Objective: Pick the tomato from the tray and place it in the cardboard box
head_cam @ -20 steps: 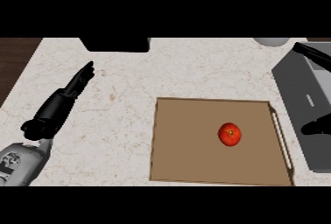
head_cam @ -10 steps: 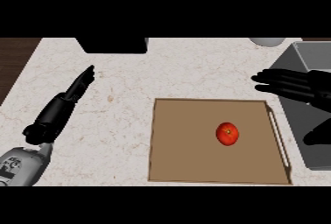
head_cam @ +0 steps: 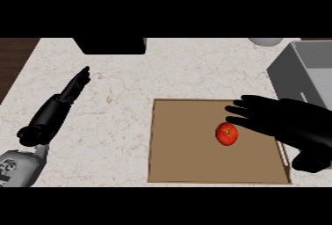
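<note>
1. A brown tray (head_cam: 185, 154) is seen lying flat on the pale, speckled surface (head_cam: 182, 70), right of the middle of the head view.
2. 1 red tomato (head_cam: 226, 134) is held in the tray, right of the tray's middle and nearer its right rim than its left. It rests on the tray's floor, apart from every rim.
3. The right robot hand (head_cam: 285, 121) is shown over the right part of the tray, released, with its fingers (head_cam: 241, 115) straight and spread, pointing left. The fingertips are placed just above and to the right of the tomato. Whether the tomato is touched cannot be told, and nothing is grasped.
4. The tray's right rim is partly hidden by this robot hand.
5. A grey box (head_cam: 285, 74) is seen at the upper right, beyond the tray's right corner and apart from it. Its open top is turned upward and it is cut off by the view's right edge. Only grey inner walls and a lighter floor are made out in the visible part.
6. The left robot hand (head_cam: 73, 88) is shown at the left, well apart from the tray, released, its fingers straight and pointing up the view.
7. A black object (head_cam: 110, 45) is seen at the surface's far edge, and a pale round object (head_cam: 265, 41) near the box's far corner.
</note>
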